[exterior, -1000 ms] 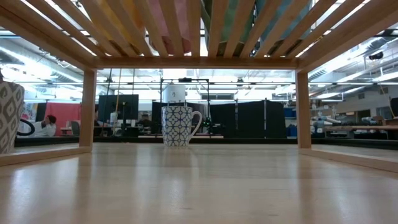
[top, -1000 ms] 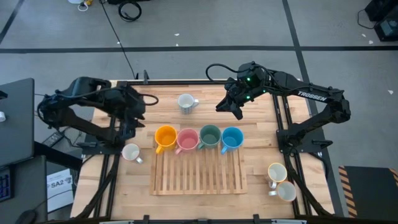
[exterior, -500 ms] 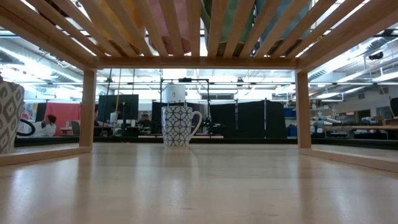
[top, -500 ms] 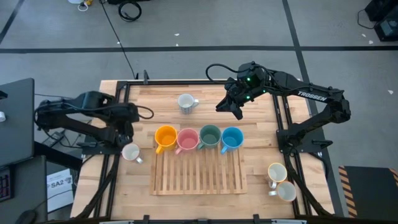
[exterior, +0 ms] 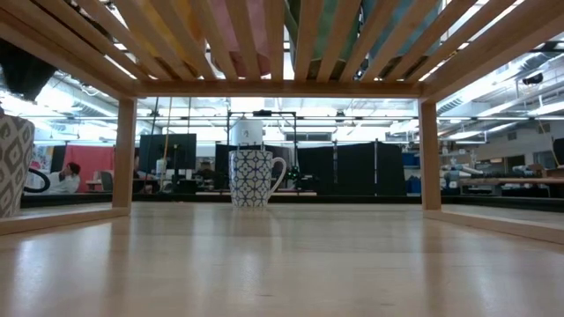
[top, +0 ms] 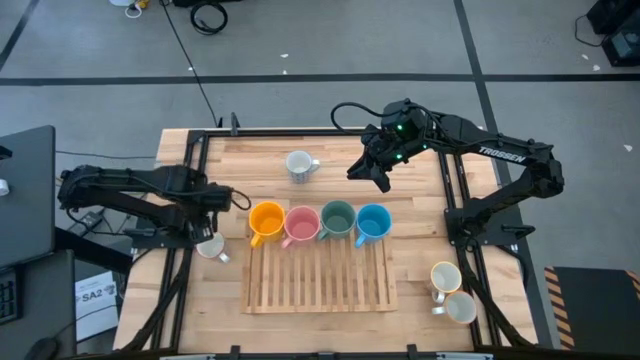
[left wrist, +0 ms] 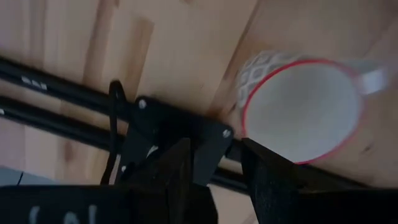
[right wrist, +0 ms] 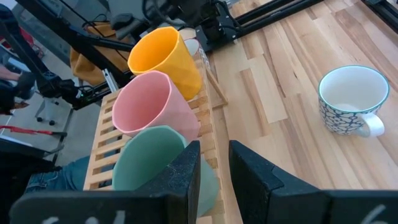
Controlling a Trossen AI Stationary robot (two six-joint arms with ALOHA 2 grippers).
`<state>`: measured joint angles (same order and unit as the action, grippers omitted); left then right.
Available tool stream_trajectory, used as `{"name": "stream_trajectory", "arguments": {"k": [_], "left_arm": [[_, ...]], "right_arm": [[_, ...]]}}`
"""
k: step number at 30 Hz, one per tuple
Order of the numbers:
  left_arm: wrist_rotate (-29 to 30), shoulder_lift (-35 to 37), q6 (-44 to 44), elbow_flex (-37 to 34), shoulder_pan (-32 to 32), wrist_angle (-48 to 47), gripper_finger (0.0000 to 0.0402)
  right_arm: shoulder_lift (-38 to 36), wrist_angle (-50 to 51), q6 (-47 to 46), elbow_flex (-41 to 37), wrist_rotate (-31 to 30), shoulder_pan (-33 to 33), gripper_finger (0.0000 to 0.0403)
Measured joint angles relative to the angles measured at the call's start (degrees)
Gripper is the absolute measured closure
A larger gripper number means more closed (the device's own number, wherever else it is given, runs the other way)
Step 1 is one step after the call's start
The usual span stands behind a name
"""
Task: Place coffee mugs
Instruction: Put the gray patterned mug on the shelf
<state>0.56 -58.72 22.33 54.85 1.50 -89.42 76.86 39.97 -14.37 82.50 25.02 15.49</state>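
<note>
Orange [top: 265, 218], pink [top: 301, 223], green [top: 337, 218] and blue [top: 372, 223] coffee mugs stand upright in a row along the far edge of a slatted wooden rack [top: 318, 275]. A white mug with a red rim [left wrist: 301, 109] stands upright on the table's left side [top: 210, 246]. My left gripper [top: 212, 212] hangs open just above it, pointing down [left wrist: 217, 171]. A blue-patterned white mug [top: 298, 164] stands at the far middle [right wrist: 350, 99]. My right gripper [top: 368, 178] hovers open above the far right, clear of everything [right wrist: 214, 180].
Two more pale mugs [top: 446, 276] [top: 460, 306] stand at the table's near right. Black frame rails [left wrist: 74, 99] run along the table's left edge beside the red-rimmed mug. In the low view the patterned mug [exterior: 256, 178] stands beyond the rack's legs.
My left gripper has come down and toward the table's near edge, ending just above the red-rimmed white mug, and it has turned at the wrist on the way. A dark part of that arm now shows in the low view's upper left corner. No mug has moved.
</note>
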Motion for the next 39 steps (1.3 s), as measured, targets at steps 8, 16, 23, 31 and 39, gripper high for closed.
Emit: {"name": "stream_trajectory", "arguments": {"k": [8,16,23,31,39], "left_arm": [[-5.26,-0.02,2.40,-8.11,0.01,4.32,0.0253],[-5.97,-0.02,7.22,-9.40,0.01,7.46,0.0253],[-5.76,-0.02,11.18,-9.40,0.01,8.05,0.0253],[-5.72,-0.02,13.51,-9.40,0.01,8.40,0.0253],[-5.79,-0.02,16.15,-9.59,0.02,10.61,0.0253]], "right_arm": [[0.00,0.00,0.00,0.02,0.00,0.00,0.0313],[0.00,-0.02,0.00,0.02,0.00,0.00,0.0313],[0.00,-0.02,0.00,0.00,0.00,0.00,0.0313],[0.00,0.00,0.00,0.01,0.00,0.00,0.0313],[0.00,-0.01,0.00,0.00,0.00,0.00,0.0313]]}}
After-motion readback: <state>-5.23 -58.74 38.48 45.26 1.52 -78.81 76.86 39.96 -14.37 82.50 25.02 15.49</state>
